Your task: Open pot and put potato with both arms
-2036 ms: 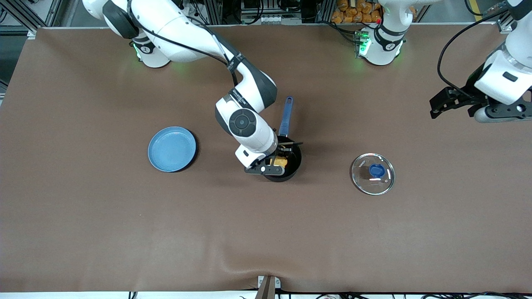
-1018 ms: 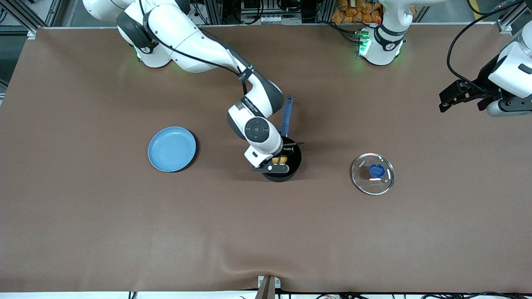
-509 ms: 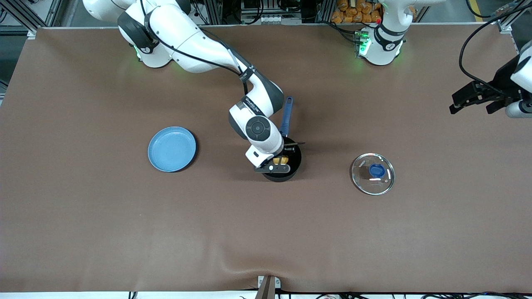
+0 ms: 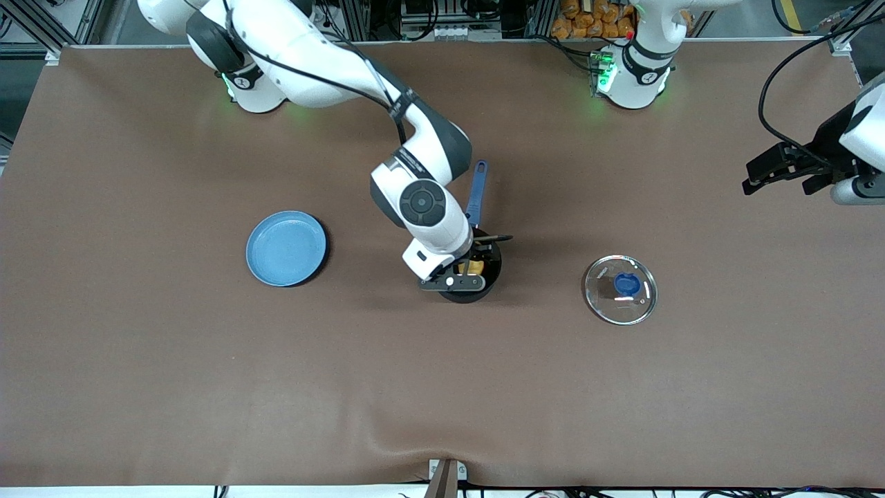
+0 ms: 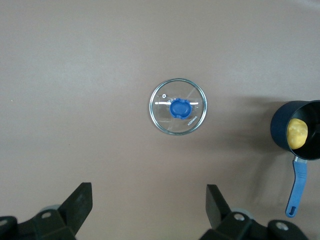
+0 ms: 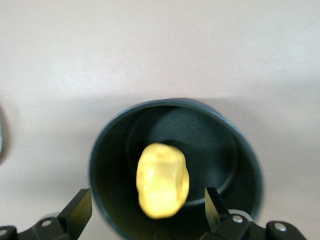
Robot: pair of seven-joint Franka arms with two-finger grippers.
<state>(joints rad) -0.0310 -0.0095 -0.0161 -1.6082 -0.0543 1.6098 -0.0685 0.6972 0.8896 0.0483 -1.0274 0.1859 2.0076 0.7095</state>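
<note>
The black pot point(image 4: 484, 280) stands mid-table without its lid, its blue handle point(image 4: 477, 194) pointing toward the robots' bases. The yellow potato point(image 6: 162, 180) lies inside the pot point(image 6: 107, 150), also seen as a potato point(image 5: 297, 133) in the pot point(image 5: 278, 127) from the left wrist. My right gripper point(image 4: 473, 257) hangs just over the pot's mouth, open. Its fingers point(image 6: 80, 212) stand wide on either side of the potato and do not touch it. The glass lid point(image 4: 619, 289) with a blue knob point(image 5: 179, 108) lies flat on the table. My left gripper point(image 4: 760, 176) waits open in the air at its end of the table.
A flat light-blue plate point(image 4: 286, 247) lies beside the pot toward the right arm's end. The lid lies on the pot's other flank, toward the left arm's end. Brown cloth covers the table point(image 4: 442, 387), with a fold near the front edge.
My right gripper has opened and let go of the potato, which now lies in the pot. The right arm's wrist has lifted a little. The left arm has drifted slightly outward.
</note>
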